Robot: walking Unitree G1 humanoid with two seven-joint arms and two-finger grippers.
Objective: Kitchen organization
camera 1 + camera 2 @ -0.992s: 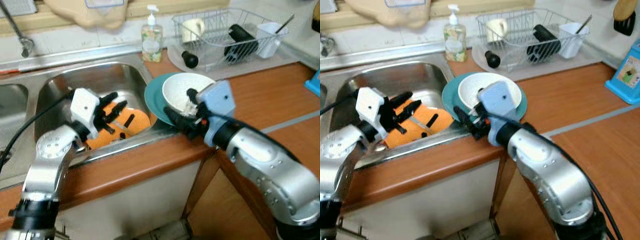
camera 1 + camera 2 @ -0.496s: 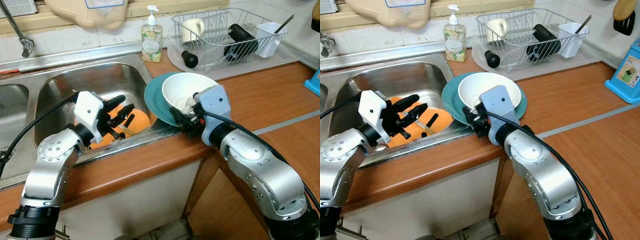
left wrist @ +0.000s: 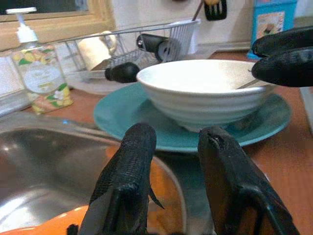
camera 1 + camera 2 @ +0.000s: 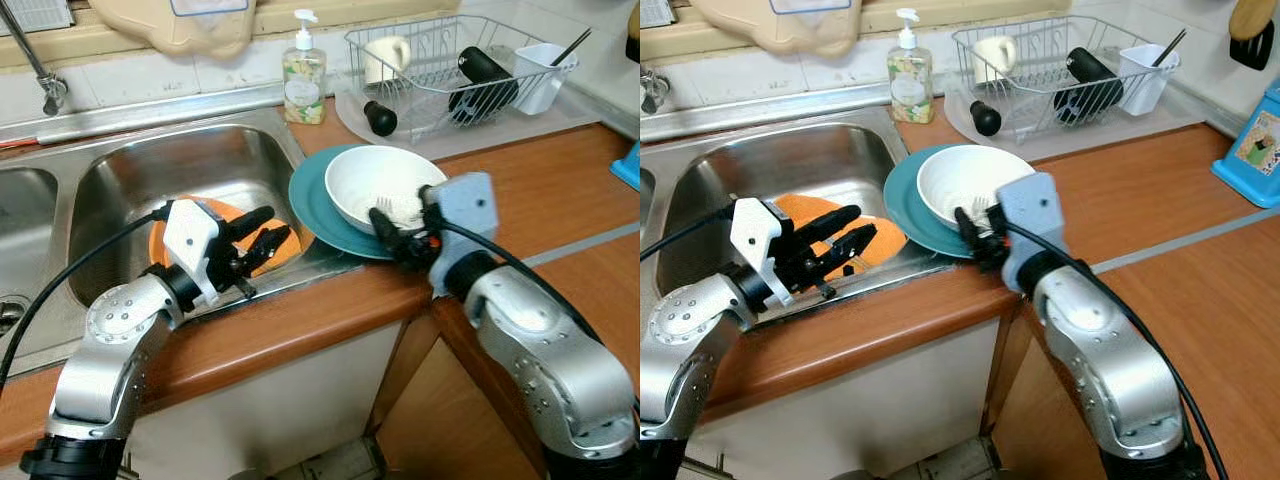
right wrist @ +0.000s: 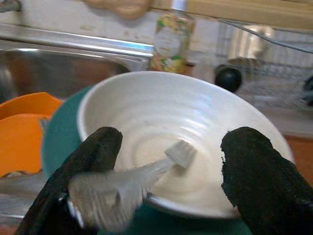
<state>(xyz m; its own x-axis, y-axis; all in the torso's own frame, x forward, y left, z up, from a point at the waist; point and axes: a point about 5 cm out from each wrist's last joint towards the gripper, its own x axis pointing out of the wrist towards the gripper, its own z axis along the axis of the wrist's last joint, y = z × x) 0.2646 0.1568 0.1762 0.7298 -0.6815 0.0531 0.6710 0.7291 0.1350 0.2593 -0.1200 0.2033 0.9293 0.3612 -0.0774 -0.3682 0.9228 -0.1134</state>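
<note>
A white bowl [image 4: 385, 185] sits on a teal plate [image 4: 315, 210] on the wooden counter, just right of the sink. A clear fork [image 5: 164, 164] lies in the bowl with its handle over the near rim. My right gripper [image 4: 392, 232] is open at that rim, one finger [image 5: 85, 166] on each side of the fork handle, not closed on it. My left gripper [image 4: 258, 232] is open and empty above the sink's front right corner, over orange plates [image 4: 810, 210]. It points toward the bowl [image 3: 205, 90].
The steel sink [image 4: 150, 160] holds the orange plates. A soap bottle [image 4: 303, 75] stands behind it. A wire dish rack [image 4: 450, 65] with a mug, a black bottle and a white cup stands at the back right. A blue box [image 4: 1250, 140] is at the far right.
My left gripper has moved right and toward the sink's front edge. My right arm has swung to the right, with its fingers staying at the bowl's near rim.
</note>
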